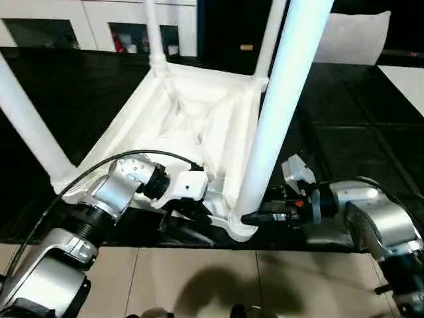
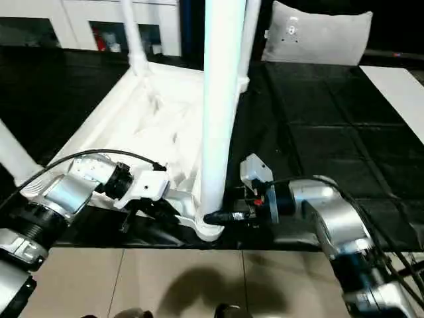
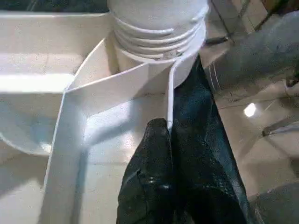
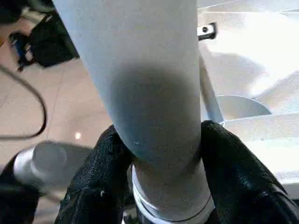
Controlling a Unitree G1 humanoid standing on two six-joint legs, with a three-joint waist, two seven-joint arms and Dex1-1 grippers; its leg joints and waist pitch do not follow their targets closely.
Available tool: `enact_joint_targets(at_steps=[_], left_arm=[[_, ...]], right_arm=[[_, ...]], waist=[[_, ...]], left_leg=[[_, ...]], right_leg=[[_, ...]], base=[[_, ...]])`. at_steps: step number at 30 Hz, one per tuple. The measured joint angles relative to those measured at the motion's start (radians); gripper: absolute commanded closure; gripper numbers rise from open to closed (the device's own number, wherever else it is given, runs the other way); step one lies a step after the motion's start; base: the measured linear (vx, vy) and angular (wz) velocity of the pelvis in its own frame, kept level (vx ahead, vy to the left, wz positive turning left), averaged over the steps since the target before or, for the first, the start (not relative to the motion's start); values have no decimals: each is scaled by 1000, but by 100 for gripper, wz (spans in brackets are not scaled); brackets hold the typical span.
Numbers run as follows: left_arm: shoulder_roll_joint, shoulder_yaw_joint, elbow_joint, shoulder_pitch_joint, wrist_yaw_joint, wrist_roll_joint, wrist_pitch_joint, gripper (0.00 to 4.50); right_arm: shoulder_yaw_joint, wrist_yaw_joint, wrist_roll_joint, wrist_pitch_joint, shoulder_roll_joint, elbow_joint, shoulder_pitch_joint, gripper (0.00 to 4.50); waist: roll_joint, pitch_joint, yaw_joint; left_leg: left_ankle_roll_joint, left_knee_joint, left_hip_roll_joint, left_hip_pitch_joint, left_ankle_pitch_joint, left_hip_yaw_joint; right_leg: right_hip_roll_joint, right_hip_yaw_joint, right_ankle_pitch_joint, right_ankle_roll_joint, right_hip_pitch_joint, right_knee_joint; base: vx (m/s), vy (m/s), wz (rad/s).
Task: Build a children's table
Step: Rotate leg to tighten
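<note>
Right wrist view: the right gripper (image 4: 161, 186) has its jaws clamped around a white leg (image 4: 140, 84) of the children's table (image 1: 192, 112). The table lies upside down on the black-covered work table. The left gripper (image 3: 170, 154) pinches a corner rib, jaws together.

A home-like room; white cabinets (image 1: 99, 23), cushion (image 2: 318, 36), tiled floor (image 1: 199, 278).

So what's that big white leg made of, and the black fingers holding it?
The leg looks like smooth, slightly glossy white plastic: moulded screw threads ring its base where it enters the table top's corner socket. The right gripper's fingers seem to be covered in black rubbery, finely textured padding with small shiny spots, though rubber or coated plastic is hard to tell apart.
</note>
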Motion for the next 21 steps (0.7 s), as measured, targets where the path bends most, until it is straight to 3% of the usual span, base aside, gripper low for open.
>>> enact_joint_targets(at_steps=[4,8,12,19,21], left_arm=[[-11,37,-30,14,82,1,139,450],[-47,64,-60,20,192,23,247,450],[-132,105,-86,20,366,71,381,450],[-301,185,-40,-19,659,74,511,450],[-333,204,-39,-20,708,71,521,450]], right_arm=[[-42,-153,-11,12,77,-1,20,254],[-84,-340,-60,14,167,3,20,254],[-135,-630,-123,24,330,24,-2,256],[-187,-1006,-226,9,495,137,-123,256],[-200,-1055,-236,-29,518,167,-138,201]], waist=[[0,0,-27],[-4,2,-68],[-5,3,-98],[-4,3,-125],[-4,3,-124]], left_leg=[[-9,0,0,0,2,0],[-11,0,0,0,3,-1],[-11,0,0,-1,3,-4],[-9,-1,-2,-7,2,-5],[-4,-1,-2,-9,0,-4]], right_leg=[[0,0,-1,1,0,0],[1,0,-1,2,-2,-3],[2,-4,-1,2,-5,-8],[2,-3,0,0,-8,-18],[2,-2,10,-5,-9,-17]], base=[[0,0,0],[0,0,0],[0,0,0],[0,0,0],[0,0,0]])
